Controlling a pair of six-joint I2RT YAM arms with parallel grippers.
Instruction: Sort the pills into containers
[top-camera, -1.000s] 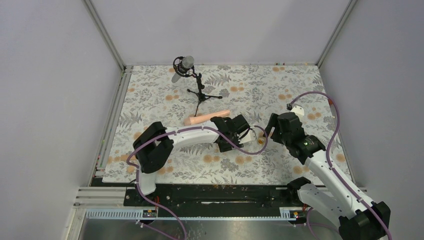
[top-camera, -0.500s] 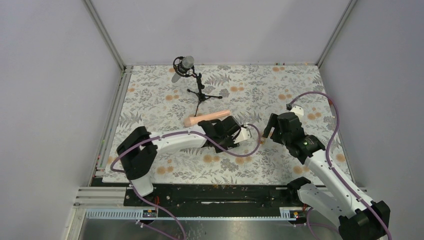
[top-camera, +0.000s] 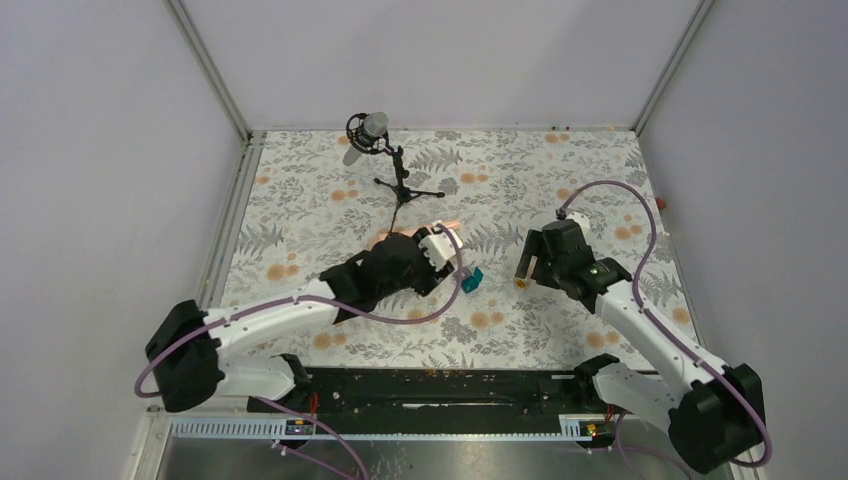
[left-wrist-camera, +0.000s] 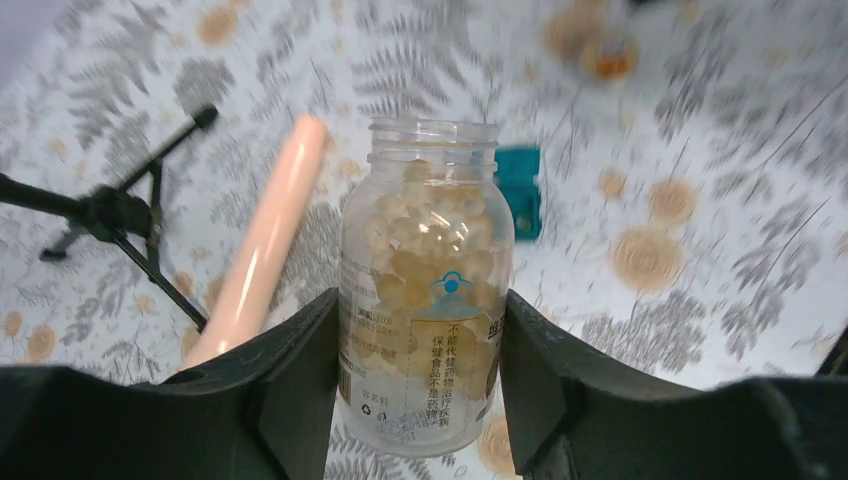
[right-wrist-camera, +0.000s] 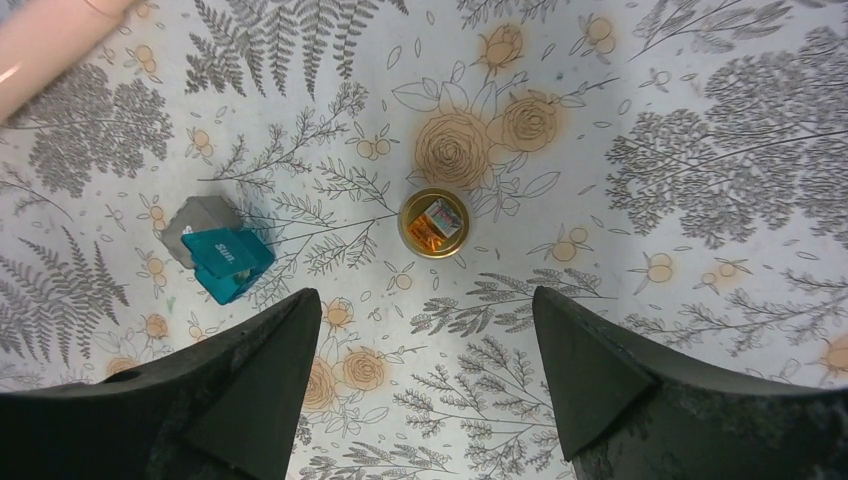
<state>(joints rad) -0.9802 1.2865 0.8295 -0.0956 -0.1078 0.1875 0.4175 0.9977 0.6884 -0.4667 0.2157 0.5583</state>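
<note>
My left gripper (left-wrist-camera: 420, 330) is shut on a clear, uncapped pill bottle (left-wrist-camera: 430, 230) full of pale yellow pills, held upright above the table; my gripper hides it in the top view (top-camera: 437, 243). The tiny teal-and-grey box (right-wrist-camera: 222, 257) (top-camera: 471, 281) lies open on the table, just beyond the held bottle (left-wrist-camera: 520, 190) and right of the left gripper. The small amber round bottle (right-wrist-camera: 435, 223) stands uncapped with something orange inside. My right gripper (right-wrist-camera: 425, 300) is open and empty above the table, just near of the amber bottle (top-camera: 521, 282).
A long peach cylinder (left-wrist-camera: 265, 235) lies left of the held bottle, partly hidden by my left arm in the top view (top-camera: 385, 238). A microphone on a black tripod (top-camera: 385, 160) stands at the back. Grey walls close in the floral table (top-camera: 600, 180).
My left arm has risen with the pill bottle, uncovering the teal box. My right gripper has shifted slightly left, staying open.
</note>
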